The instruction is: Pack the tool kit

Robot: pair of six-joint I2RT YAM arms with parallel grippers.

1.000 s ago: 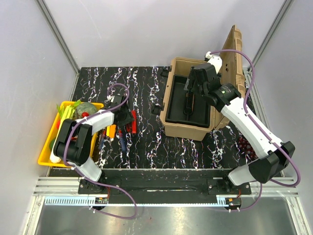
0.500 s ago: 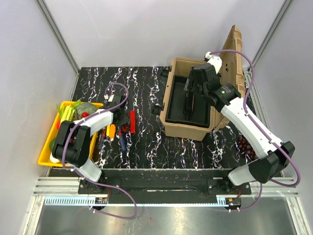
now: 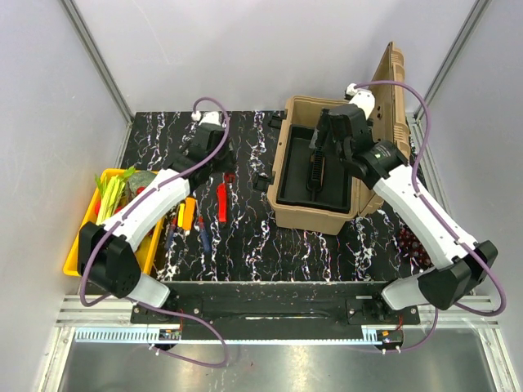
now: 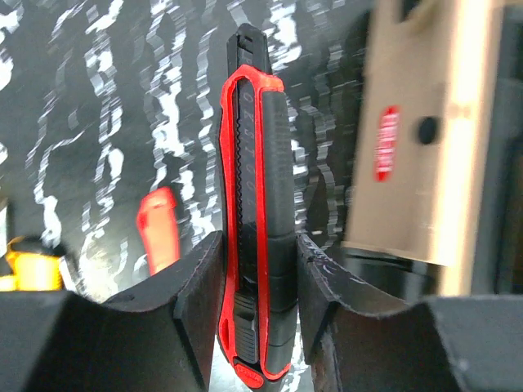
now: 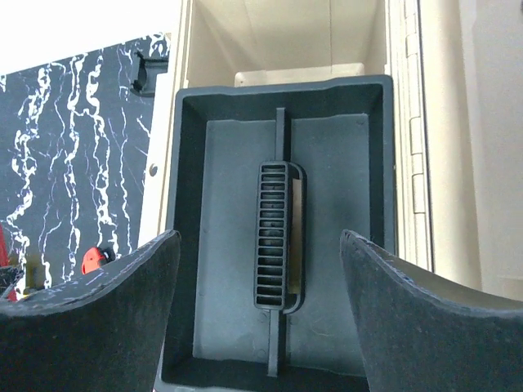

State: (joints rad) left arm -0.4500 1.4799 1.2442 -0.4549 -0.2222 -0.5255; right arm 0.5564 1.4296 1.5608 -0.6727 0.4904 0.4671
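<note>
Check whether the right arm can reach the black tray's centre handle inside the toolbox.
Probably yes. The right gripper hangs open directly above the centre handle, the lid stands upright, and nothing lies in the black tray between them.

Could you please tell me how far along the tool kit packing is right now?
Early on. Done: the toolbox is open, its black tray empty. In hand: the left gripper is shut on a red-and-black utility knife; the right gripper hovers open over the tray. Left: that knife and the red-handled tool, orange-handled tool and blue-handled tool on the table must go in, then the lid shuts.
</note>
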